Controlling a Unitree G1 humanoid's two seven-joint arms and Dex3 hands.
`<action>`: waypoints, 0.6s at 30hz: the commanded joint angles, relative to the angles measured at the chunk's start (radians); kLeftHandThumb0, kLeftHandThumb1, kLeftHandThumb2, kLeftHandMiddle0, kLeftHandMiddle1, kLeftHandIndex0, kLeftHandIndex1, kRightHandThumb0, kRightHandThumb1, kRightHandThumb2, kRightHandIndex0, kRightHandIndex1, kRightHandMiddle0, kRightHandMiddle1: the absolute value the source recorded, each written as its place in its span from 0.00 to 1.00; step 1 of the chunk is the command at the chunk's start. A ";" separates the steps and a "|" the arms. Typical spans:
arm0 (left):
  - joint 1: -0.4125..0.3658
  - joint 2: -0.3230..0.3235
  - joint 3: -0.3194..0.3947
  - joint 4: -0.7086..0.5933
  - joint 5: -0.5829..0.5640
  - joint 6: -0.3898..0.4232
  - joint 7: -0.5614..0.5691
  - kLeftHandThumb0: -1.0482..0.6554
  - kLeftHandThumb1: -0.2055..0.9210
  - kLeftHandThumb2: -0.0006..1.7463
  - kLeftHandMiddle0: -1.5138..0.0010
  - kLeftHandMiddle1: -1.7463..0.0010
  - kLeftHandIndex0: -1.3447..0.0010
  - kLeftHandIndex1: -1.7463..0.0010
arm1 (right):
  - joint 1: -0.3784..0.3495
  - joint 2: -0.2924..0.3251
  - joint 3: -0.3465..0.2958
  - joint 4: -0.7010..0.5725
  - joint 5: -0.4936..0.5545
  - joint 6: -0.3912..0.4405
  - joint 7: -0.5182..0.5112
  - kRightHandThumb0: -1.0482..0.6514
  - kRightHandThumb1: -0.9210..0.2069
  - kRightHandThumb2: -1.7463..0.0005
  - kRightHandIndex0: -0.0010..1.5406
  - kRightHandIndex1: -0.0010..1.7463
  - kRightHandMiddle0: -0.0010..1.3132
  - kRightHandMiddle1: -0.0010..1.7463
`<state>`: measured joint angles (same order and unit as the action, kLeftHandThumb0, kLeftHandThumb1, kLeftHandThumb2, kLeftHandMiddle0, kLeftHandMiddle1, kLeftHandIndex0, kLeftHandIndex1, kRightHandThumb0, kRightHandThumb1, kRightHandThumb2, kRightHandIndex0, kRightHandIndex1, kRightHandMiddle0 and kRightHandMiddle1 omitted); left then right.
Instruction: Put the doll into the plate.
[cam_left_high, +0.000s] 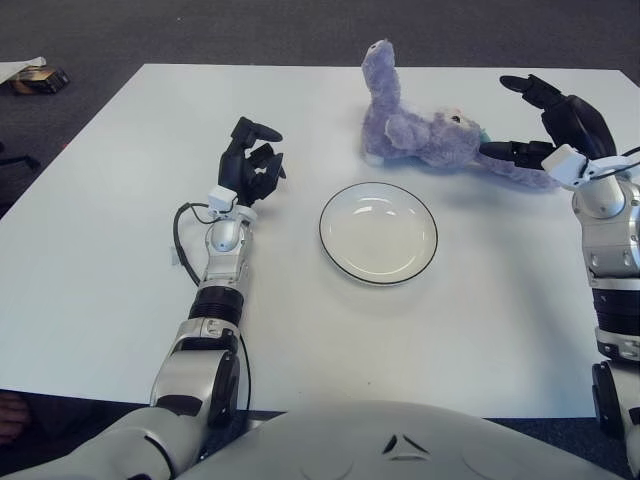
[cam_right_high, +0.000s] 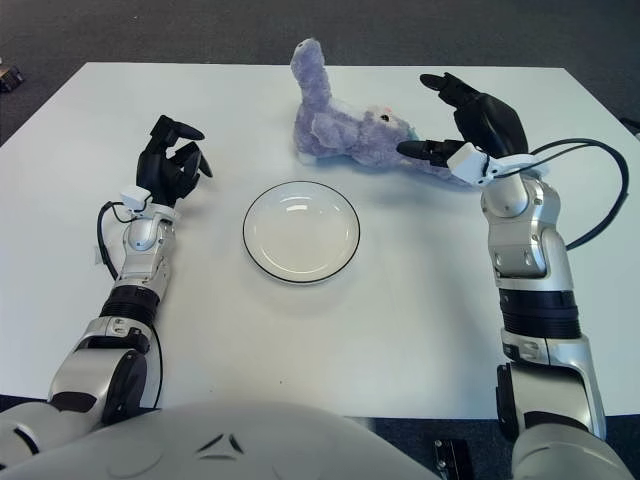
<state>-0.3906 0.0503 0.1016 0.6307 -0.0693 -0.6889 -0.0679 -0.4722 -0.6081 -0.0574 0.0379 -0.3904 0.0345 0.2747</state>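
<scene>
The doll (cam_left_high: 430, 135), a purple plush, lies on its side on the white worktop (cam_left_high: 100, 270) just beyond the far right rim of the empty plate (cam_left_high: 378, 232), one limb sticking up and another trailing right. The right hand (cam_right_high: 455, 115) hangs over that trailing limb with fingers spread wide and nothing in them, while the left hand (cam_left_high: 250, 160) shows left of the plate, fingers loosely curled and empty. The doll looks light, soft and floppy, so a hold round the thick body should carry better than a pinch on the thin limb, which would likely let it dangle and swing.
</scene>
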 joint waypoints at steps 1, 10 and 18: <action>0.105 -0.018 -0.007 0.088 0.026 -0.011 0.012 0.41 1.00 0.18 0.36 0.00 0.68 0.13 | -0.039 -0.017 0.016 0.029 0.023 0.011 0.037 0.22 0.00 0.98 0.11 0.00 0.17 0.03; 0.103 -0.020 -0.011 0.092 0.029 -0.015 0.019 0.41 1.00 0.18 0.36 0.00 0.68 0.13 | -0.069 -0.032 0.035 0.070 0.019 0.015 0.059 0.21 0.00 0.99 0.09 0.00 0.16 0.02; 0.099 -0.022 -0.011 0.096 0.029 -0.017 0.021 0.41 1.00 0.18 0.36 0.00 0.68 0.13 | -0.097 -0.031 0.083 0.131 -0.062 0.043 0.012 0.21 0.01 1.00 0.08 0.00 0.15 0.01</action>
<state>-0.3970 0.0461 0.1003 0.6377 -0.0687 -0.6935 -0.0562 -0.5475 -0.6238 0.0048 0.1403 -0.4168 0.0616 0.3130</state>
